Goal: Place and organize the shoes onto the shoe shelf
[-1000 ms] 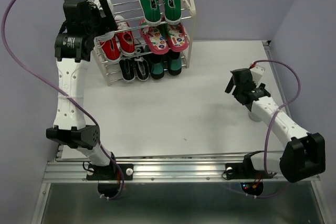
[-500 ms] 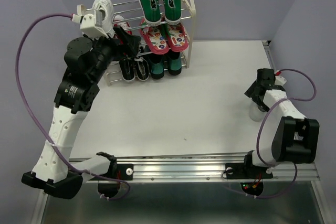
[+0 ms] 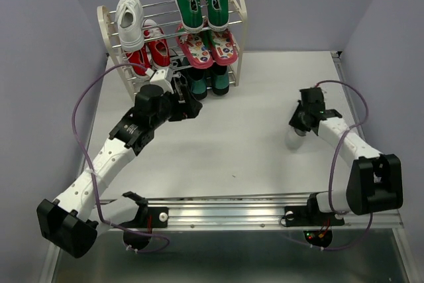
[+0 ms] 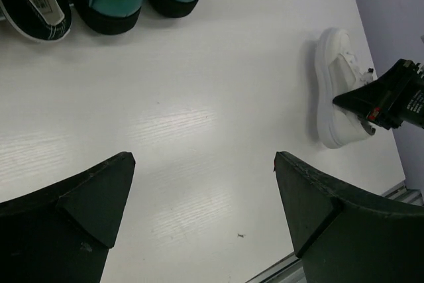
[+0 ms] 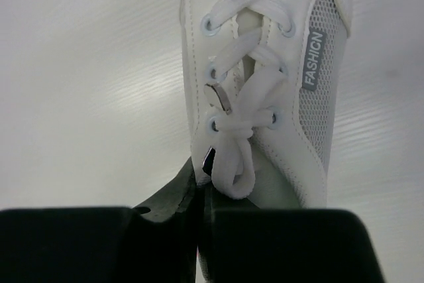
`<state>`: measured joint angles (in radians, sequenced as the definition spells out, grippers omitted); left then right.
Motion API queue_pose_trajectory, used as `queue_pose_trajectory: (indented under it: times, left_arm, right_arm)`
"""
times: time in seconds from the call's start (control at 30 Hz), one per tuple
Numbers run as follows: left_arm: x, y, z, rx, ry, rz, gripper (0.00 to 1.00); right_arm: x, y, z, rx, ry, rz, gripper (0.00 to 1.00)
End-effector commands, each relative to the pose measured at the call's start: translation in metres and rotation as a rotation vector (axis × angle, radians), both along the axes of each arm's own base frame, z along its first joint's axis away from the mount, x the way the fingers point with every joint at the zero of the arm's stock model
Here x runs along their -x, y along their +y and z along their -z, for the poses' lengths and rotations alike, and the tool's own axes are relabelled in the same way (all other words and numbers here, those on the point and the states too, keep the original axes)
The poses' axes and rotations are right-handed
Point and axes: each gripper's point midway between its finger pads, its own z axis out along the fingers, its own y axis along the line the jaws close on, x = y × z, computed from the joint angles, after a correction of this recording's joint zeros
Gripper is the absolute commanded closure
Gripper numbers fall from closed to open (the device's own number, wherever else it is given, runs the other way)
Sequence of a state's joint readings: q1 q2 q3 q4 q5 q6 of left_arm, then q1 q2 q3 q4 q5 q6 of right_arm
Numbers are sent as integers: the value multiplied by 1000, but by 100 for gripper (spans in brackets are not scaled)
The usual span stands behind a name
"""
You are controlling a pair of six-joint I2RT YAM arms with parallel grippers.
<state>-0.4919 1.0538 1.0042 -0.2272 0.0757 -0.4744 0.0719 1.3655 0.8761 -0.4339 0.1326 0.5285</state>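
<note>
Item 1: shoe shelf (image 3: pixel 103 24), back left of the table (image 3: pixel 232 144). We count 1 shelved white sneaker (image 3: pixel 129 16) on the top tier, with the red pair (image 3: pixel 149 54) just below.

Item 2: loose white sneaker (image 3: pixel 293 138), on the table at right. The right gripper (image 3: pixel 301 120) has its jaws pinching the sneaker's opening.

Item 3: left gripper (image 4: pixel 202 158), near the shelf's foot, jaws spread and holding nothing.
</note>
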Motion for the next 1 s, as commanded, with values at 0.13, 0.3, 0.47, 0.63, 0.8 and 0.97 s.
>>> queue_pose_trajectory:
  times: [0.13, 0.3, 0.47, 0.63, 0.8, 0.97]
  left_arm:
    - [20, -4, 30, 66, 39, 21, 1]
    - [30, -1, 60, 68, 118, -3, 1]
    - [34, 0, 76, 68, 161, -24, 1]
    - [34, -1, 81, 68, 177, -27, 1]
    - [32, 1, 79, 58, 175, -40, 1]
    - [32, 5, 84, 22, 190, -47, 1]
  right_arm:
    - [19, 153, -7, -82, -58, -300, 97]
    - [33, 227, 12, -34, -20, -467, 84]
    - [42, 267, -11, -98, -46, -613, 30]
    - [54, 247, -40, -61, -74, -632, 0]
    - [76, 208, -33, 0, 15, -496, 0]
    - [94, 196, -14, -25, 58, -421, 0]
